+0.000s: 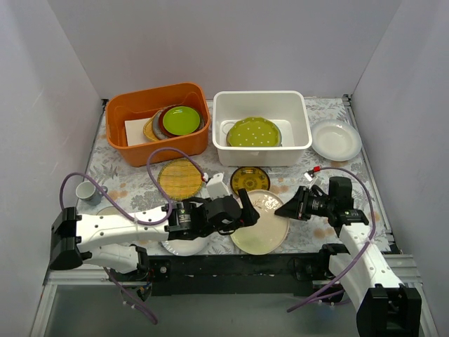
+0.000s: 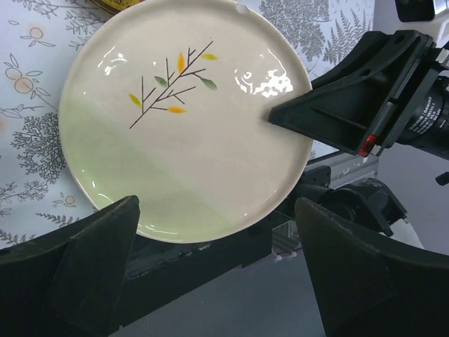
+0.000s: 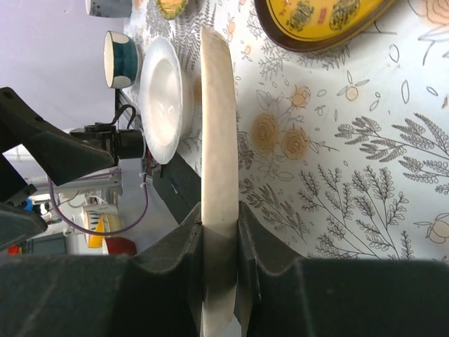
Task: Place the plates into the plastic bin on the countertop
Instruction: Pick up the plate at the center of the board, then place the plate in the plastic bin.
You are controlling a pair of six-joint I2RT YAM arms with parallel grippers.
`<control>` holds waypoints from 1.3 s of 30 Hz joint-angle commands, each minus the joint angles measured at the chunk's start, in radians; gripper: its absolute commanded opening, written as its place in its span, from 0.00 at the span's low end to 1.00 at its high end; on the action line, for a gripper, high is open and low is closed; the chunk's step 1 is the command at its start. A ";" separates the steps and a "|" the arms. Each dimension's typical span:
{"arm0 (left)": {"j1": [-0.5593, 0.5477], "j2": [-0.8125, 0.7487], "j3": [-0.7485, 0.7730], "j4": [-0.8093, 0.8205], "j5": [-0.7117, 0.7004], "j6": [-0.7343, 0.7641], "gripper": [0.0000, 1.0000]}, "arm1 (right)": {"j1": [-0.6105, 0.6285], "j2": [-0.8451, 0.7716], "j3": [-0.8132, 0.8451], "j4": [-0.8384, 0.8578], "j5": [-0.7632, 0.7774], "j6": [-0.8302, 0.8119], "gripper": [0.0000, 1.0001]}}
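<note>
Nearest us, the right gripper (image 3: 219, 225) pinches the rim of the cream plate (image 2: 189, 140) at the near edge of the countertop (image 1: 119, 175), the left gripper (image 2: 216, 207) spread wide; we should lift it level, then lower it into the white bin (image 1: 223, 121) beyond.

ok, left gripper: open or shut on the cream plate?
Open. The left gripper holds its jaws wide apart, not clamping the cream plate; only the right gripper pinches its rim.
</note>
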 commanded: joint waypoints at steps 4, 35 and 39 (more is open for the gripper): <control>-0.007 -0.125 0.027 -0.126 -0.093 0.026 0.96 | 0.005 -0.024 0.125 -0.015 -0.088 0.040 0.01; 0.015 -0.243 -0.027 -0.322 -0.144 -0.024 0.98 | 0.005 0.260 0.611 0.058 -0.074 0.079 0.01; 0.023 -0.220 -0.036 -0.324 -0.121 -0.010 0.98 | 0.006 0.347 0.714 0.124 -0.074 0.123 0.01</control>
